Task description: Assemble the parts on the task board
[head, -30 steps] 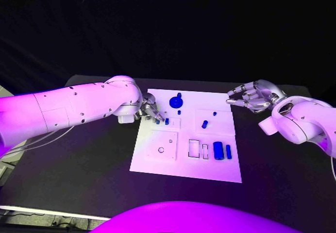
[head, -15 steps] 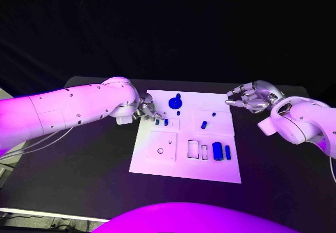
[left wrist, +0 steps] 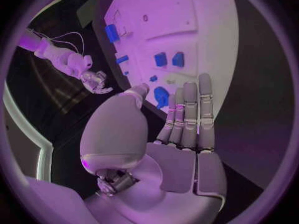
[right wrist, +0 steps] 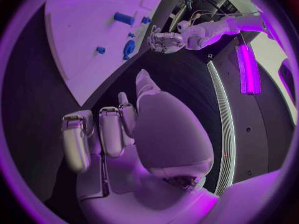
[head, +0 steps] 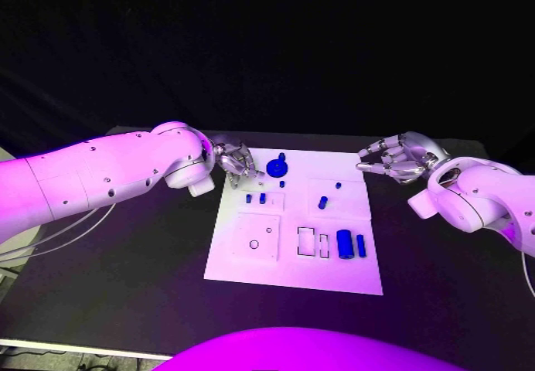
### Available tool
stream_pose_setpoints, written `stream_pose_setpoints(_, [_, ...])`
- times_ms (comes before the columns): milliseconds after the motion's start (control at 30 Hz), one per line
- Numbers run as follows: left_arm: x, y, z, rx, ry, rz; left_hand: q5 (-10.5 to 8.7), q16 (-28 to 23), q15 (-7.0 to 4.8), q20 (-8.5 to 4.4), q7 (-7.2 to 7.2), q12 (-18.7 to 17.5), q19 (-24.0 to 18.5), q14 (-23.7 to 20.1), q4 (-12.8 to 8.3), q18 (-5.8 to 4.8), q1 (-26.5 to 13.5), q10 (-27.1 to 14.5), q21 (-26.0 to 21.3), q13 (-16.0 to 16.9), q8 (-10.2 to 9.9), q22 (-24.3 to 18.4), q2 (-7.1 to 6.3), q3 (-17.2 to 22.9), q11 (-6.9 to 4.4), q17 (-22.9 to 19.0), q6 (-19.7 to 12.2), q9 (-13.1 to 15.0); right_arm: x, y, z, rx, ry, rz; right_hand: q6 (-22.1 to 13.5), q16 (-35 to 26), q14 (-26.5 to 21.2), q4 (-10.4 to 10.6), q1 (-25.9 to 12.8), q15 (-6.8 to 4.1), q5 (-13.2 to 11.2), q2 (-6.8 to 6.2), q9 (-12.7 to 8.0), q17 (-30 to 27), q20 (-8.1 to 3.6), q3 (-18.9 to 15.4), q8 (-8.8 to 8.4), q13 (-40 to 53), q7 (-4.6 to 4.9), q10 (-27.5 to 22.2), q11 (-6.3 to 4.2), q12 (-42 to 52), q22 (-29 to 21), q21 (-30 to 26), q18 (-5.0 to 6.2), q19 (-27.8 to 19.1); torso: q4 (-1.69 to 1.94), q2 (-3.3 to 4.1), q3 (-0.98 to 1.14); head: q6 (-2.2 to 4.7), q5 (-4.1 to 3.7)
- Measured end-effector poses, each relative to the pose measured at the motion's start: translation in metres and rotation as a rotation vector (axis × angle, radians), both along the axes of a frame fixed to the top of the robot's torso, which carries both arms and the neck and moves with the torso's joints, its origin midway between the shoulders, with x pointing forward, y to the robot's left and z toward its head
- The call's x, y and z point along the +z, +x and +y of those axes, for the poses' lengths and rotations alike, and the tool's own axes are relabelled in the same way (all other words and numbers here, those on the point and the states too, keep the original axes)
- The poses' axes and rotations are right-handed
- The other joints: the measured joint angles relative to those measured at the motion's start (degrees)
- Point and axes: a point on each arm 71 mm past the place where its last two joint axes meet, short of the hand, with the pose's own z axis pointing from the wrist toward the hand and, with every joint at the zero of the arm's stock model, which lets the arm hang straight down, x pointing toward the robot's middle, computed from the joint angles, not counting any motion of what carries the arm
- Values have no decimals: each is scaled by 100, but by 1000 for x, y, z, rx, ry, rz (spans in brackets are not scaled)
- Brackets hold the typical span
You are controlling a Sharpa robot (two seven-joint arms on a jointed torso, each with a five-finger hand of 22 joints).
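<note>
On the black desk (head: 134, 255), the white board (head: 295, 263) carries small blue parts (head: 345, 243), judged light, rigid and best pinched across their sides, while the left hand (head: 236, 164) at its far corner and the right hand (head: 393, 160) beyond its edge hold nothing, fingers apart.

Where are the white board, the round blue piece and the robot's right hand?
task board (head: 251, 263), head view, bare near corner.
round blue piece (head: 277, 164), head view, its disc.
right hand (head: 393, 159), head view, middle of the hand.
</note>
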Motion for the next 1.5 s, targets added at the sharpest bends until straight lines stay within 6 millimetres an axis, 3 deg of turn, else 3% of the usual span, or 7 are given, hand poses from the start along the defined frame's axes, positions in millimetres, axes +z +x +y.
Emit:
stream_pose_setpoints(133, [3,-1,-15,-55,-90,-115,0,-355,69,93,-41,-424,-75,-349,-74,0,766,-295,-580,-492,-214,-383,-110,216,44,-420,-305,-574,-1,0,-1,-2,0,0,0,0,0,0,0,0,0,0,0,-19,0,0,0,0,0,-55,10,-49,0,0,0,0,3,0,0,28,-25])
stream_pose_setpoints(300, [-5,-6,-37,-151,-100,-278,0,-424,79,58,-31,-962,57,-332,-241,-1,1258,-469,-665,-1026,-214,-453,-281,468,113,-709,-179,-1027,-1,0,-2,-5,0,-3,0,0,0,0,0,0,0,0,0,-19,0,0,0,0,0,-124,1,-104,-1,0,0,0,0,6,-2,68,-43])
stream_pose_setpoints(467, [-10,-8,-52,-239,-42,-402,-50,-84,12,-11,-130,-1148,249,-24,-248,-1,1301,-441,-380,-1334,-226,-250,-367,485,52,-742,-2,-1398,-1,0,0,-4,1,-4,-2,-40,0,0,25,0,0,25,0,-52,0,0,0,-118,-1,-348,1,-289,-1,0,0,0,-10,11,1,83,-42])
stream_pose_setpoints(567, [-14,-9,-57,-286,11,-449,-66,227,-7,-21,-207,-1180,258,-4,-195,-1,1302,-496,-224,-1469,-357,-129,-365,153,40,-682,-54,-1638,-1,0,0,-3,2,-4,-2,-41,0,0,30,0,0,30,0,-56,0,0,0,-134,-1,-349,0,-290,-1,0,0,0,-9,12,2,81,-52])
stream_pose_setpoints(800, [-27,-10,-67,-386,132,-500,-90,1146,-155,-134,-198,-1150,493,387,-4,0,1623,-139,451,-1684,-602,361,-287,-215,-100,-592,650,-2075,-1,0,1,-1,4,-6,-15,-41,0,0,30,0,0,30,0,-56,0,0,0,-148,-15,-349,0,-315,4,0,0,0,-2,12,1,81,-64])
stream_pose_setpoints(1200, [-35,-4,-77,-460,240,-515,-89,1617,-232,-167,-280,-1381,436,547,-9,122,1645,38,963,-1851,-1103,773,-309,9,-122,-620,1163,-2264,-2,0,4,7,9,-7,-21,-41,0,16,30,0,0,30,0,-56,0,-16,22,-159,-21,-349,0,-315,3,0,0,0,-14,15,-1,103,-74])
stream_pose_setpoints(1500, [-36,-4,-79,-477,268,-511,-88,1909,-271,-207,-246,-1535,335,729,-70,170,1737,225,1332,-1932,-1446,1065,-352,579,-164,-519,1602,-2297,-2,0,4,7,10,-7,-21,-41,0,16,30,0,0,30,0,-56,0,-16,22,-159,-21,-349,0,-314,2,0,0,0,-8,9,3,94,-91])
